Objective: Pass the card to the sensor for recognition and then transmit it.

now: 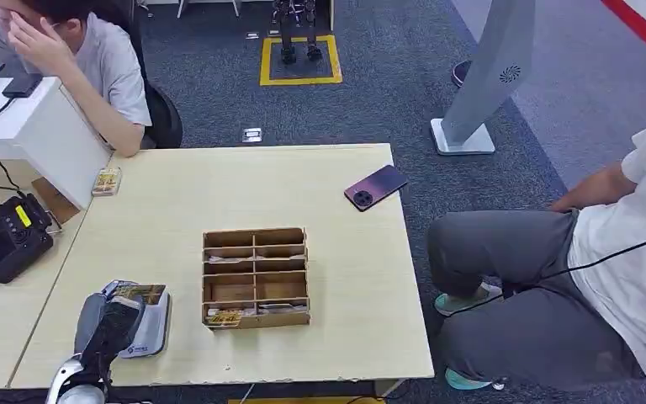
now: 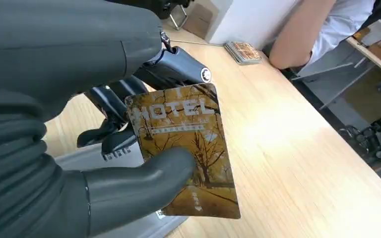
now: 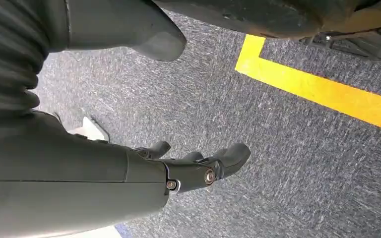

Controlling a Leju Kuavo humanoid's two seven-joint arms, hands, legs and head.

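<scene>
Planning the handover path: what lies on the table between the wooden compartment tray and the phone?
Nothing: in the head view, bare tabletop separates the wooden compartment tray from the phone.

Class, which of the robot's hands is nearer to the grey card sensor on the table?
The left. The left hand holds the hotel card right over the card sensor. The right hand hangs beside the robot above the carpet, away from the table.
</scene>
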